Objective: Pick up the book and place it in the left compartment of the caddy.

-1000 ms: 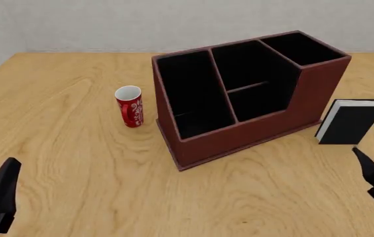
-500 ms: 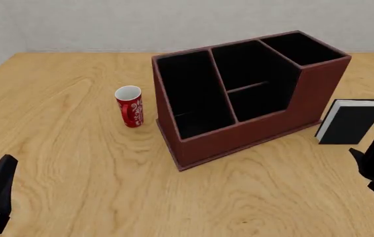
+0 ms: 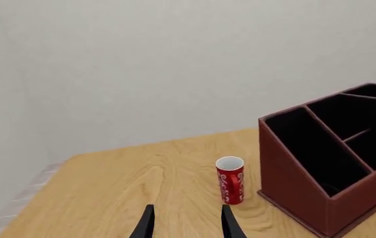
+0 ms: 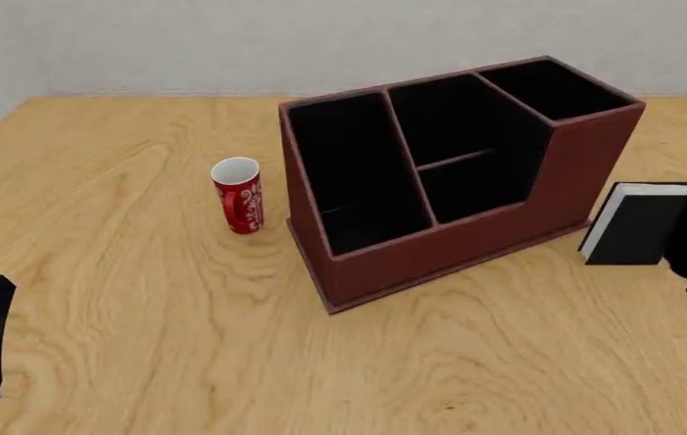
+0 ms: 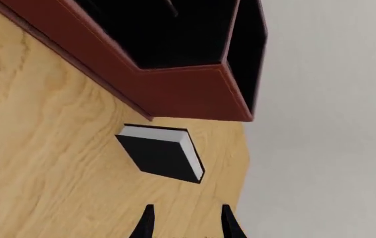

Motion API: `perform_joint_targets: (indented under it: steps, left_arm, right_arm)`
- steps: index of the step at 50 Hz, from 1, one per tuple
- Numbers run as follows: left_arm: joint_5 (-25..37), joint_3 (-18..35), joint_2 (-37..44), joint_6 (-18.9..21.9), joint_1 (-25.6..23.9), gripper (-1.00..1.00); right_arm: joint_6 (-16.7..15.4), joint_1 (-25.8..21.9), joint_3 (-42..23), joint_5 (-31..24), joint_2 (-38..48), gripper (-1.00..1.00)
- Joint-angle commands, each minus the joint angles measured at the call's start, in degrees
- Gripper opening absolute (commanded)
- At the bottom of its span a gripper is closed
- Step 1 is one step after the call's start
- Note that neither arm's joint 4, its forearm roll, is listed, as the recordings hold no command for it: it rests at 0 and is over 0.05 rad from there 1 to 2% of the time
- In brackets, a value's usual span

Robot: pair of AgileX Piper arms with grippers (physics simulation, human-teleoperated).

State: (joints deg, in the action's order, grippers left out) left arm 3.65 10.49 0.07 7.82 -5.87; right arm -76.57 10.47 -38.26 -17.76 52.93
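Book [image 4: 640, 237] upright beside caddy [image 4: 452, 227]; mug [image 4: 237, 195] on far side

The black book [image 4: 643, 234] stands upright beside the stepped end of the red-brown caddy [image 4: 465, 249], its left compartment [image 4: 353, 172] unfilled.

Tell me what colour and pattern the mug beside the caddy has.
The mug is red with white swirly markings and a white inside, clearest in the front view.
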Motion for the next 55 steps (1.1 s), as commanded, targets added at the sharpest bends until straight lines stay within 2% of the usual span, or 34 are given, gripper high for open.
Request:
perform_joint_targets:
  steps: [1, 5, 8, 15, 18, 22, 23, 27, 31, 34, 36, 40, 41, 47, 55]
  left_arm:
    - [-0.05, -0.10, 0.17, 1.19, 0.30, 1.00]
    - [-1.02, -0.52, 0.98, 1.23, 0.59, 1.00]
    - [-1.67, -0.87, 1.53, 1.46, 0.90, 1.00]
    - [-2.62, -1.21, 2.28, 1.27, 2.41, 1.00]
    - [-3.01, -1.37, 2.56, 1.11, 2.86, 1.00]
    - [-3.61, -1.70, 2.96, 1.01, 3.36, 1.00]
    - [-3.96, -1.89, 3.16, 1.01, 3.51, 1.00]
    - [-4.78, -2.23, 3.74, 0.88, 3.98, 1.00]
    - [-5.60, -2.76, 4.18, 0.76, 4.45, 1.00]
    - [-6.20, -3.14, 4.44, 0.86, 4.88, 1.00]
    - [-6.52, -3.37, 4.57, 0.66, 5.28, 1.00]
    - [-7.13, -3.83, 4.76, 0.64, 5.66, 1.00]
    - [-7.25, -3.90, 4.77, 0.68, 5.85, 1.00]
    - [-7.81, -4.14, 5.07, 0.68, 6.27, 1.00]
    - [-7.70, -4.16, 4.97, 0.59, 6.62, 1.00]
  right_arm:
    - [-2.22, 3.19, -3.58, 4.70, 8.46, 1.00]
    - [-2.85, 3.63, -4.23, 5.57, 10.49, 1.00]
    - [-4.61, 4.99, -4.74, 7.34, 13.47, 1.00]
    - [-5.52, 5.28, -7.94, 7.43, 17.38, 1.00]
    - [-7.75, 6.05, -8.18, 8.41, 19.25, 1.00]
    - [-8.55, 6.19, -10.19, 8.42, 21.65, 1.00]
    - [-9.97, 6.70, -9.97, 9.15, 22.57, 1.00]
    - [-10.87, 6.87, -11.06, 9.08, 23.90, 1.00]
    - [-14.26, 8.35, -11.24, 9.59, 25.78, 1.00]
    - [-14.54, 8.61, -12.91, 8.76, 27.14, 1.00]
    - [-16.09, 9.30, -12.88, 9.03, 27.89, 1.00]
    - [-16.38, 9.42, -13.70, 8.29, 28.69, 1.00]
    - [-17.57, 9.85, -13.53, 8.34, 29.03, 1.00]
    - [-19.36, 10.58, -14.70, 8.39, 30.52, 1.00]
    - [-20.25, 10.85, -14.87, 8.39, 31.04, 1.00]
